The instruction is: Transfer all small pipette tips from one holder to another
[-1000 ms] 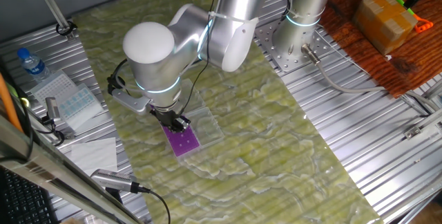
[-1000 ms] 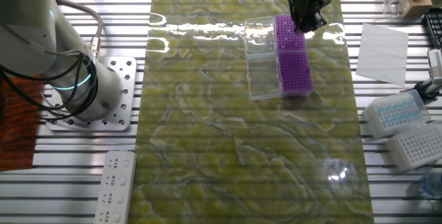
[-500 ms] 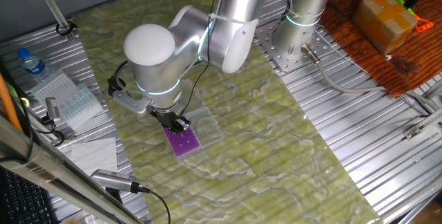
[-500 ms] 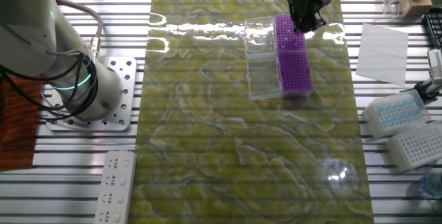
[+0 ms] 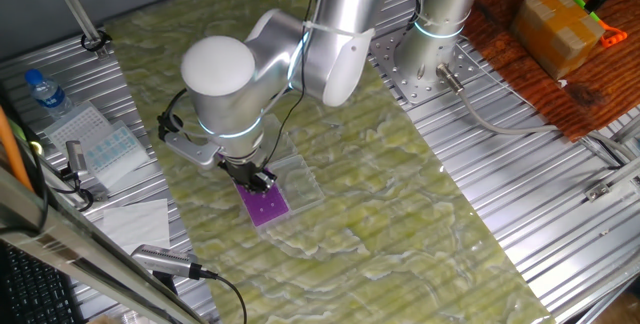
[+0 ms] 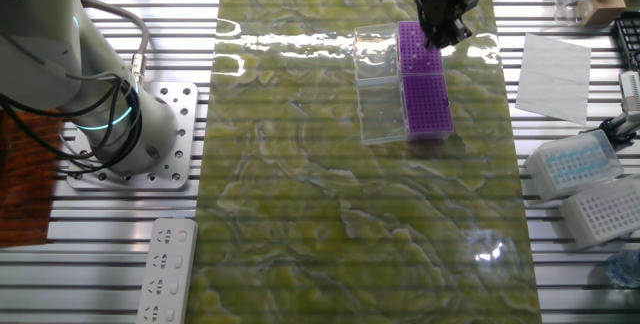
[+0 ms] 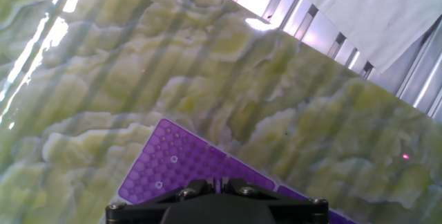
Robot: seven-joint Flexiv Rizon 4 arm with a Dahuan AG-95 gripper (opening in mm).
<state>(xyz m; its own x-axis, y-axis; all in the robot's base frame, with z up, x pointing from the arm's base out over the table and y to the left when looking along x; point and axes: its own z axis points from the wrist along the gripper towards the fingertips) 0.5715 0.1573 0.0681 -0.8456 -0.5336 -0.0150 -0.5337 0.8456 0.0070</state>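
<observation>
Two purple racks lie end to end on the green mat, a far rack [image 6: 413, 52] and a near rack [image 6: 426, 104], with clear lids [image 6: 380, 89] open beside them. One fixed view shows a purple rack [image 5: 266, 205] under the hand. My gripper [image 6: 440, 38] [image 5: 258, 178] hangs low over the far rack. In the hand view the rack top [image 7: 186, 169] carries small pipette tips as pale dots [image 7: 174, 159], another tip [image 7: 158, 184]. My gripper [image 7: 219, 181] has its fingers drawn together on the edge of the purple rack top.
A white paper sheet [image 6: 553, 62] and tip boxes [image 6: 575, 161] lie right of the mat. A second arm's base [image 6: 150, 134] and a power strip [image 6: 168, 269] stand left. A water bottle [image 5: 45, 92] and a cardboard box [image 5: 560, 29] sit at the table edges.
</observation>
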